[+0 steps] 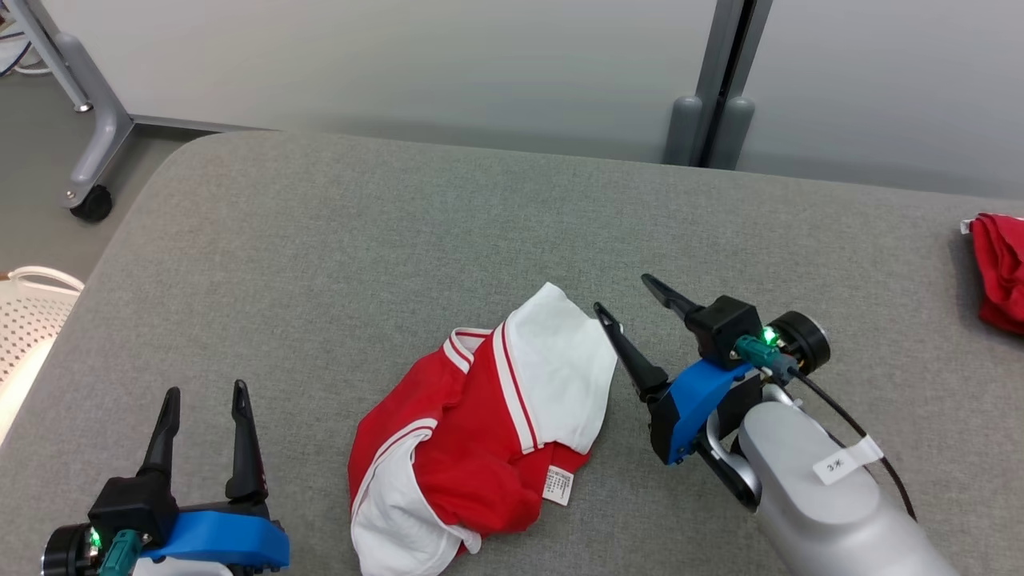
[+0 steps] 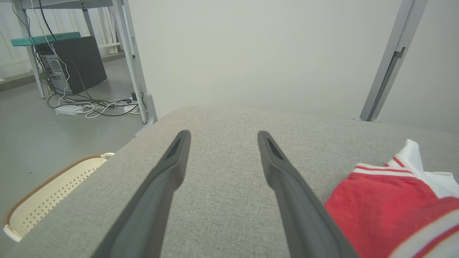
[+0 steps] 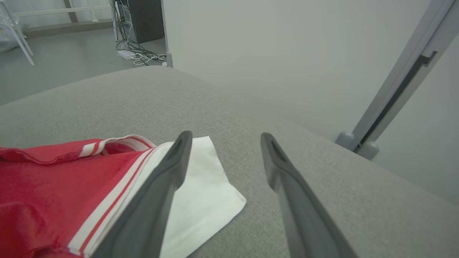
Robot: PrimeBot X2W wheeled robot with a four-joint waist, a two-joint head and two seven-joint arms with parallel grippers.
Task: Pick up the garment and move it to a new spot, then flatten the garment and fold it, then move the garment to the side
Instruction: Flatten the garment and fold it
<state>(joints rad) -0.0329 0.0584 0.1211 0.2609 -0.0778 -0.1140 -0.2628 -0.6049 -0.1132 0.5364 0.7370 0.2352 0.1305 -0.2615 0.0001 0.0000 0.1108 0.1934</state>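
The crumpled garment (image 1: 480, 416) lay near the front edge of the padded table (image 1: 400, 224), just left of the right gripper (image 1: 622, 294), spread wide and empty; the left gripper (image 1: 206, 389) likewise. A red cloth (image 1: 1000, 268) lay at the right edge.

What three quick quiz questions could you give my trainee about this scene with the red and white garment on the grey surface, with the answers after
1. True or false: the right gripper is shut on the garment.
2. Fill in: the left gripper stands ___, holding nothing.
3. Where does the other red cloth lie? A: at the far right of the grey surface. B: under the garment. C: in the left gripper.
Key: 1 false, its jaws are open beside the garment's white part; 2 open; 3 A.
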